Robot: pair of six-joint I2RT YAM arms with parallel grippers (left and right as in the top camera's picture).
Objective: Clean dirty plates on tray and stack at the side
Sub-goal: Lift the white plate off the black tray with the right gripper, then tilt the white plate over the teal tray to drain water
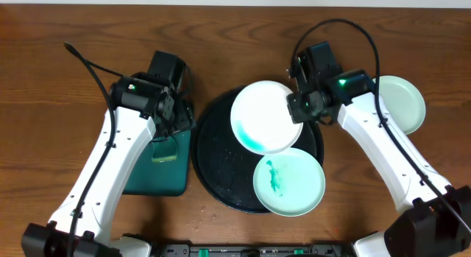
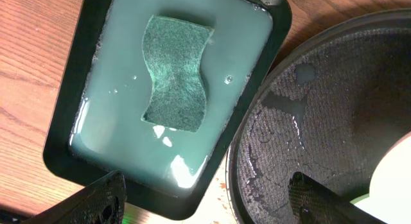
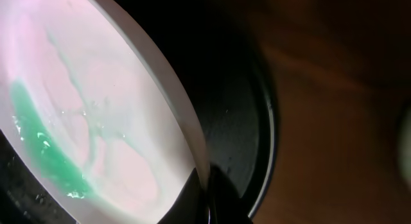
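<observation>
A white plate (image 1: 263, 115) with a green smear at its lower left is tilted over the big round black tray (image 1: 213, 161). My right gripper (image 1: 298, 104) is shut on its right rim; the wrist view shows the rim (image 3: 186, 128) pinched between the fingers (image 3: 209, 198). A mint plate (image 1: 289, 185) with a green smear lies on the tray's front right. Another mint plate (image 1: 401, 102) lies on the table at the right, with no smear that I can see. My left gripper (image 2: 205, 201) is open and empty above the gap between the teal tray and the black tray (image 2: 334, 121).
A dark teal rectangular tray (image 2: 83, 108) holds milky water and a green sponge (image 2: 176, 73); it shows in the overhead view (image 1: 158, 169) left of the black tray. The black tray's floor is wet. Wooden table all round.
</observation>
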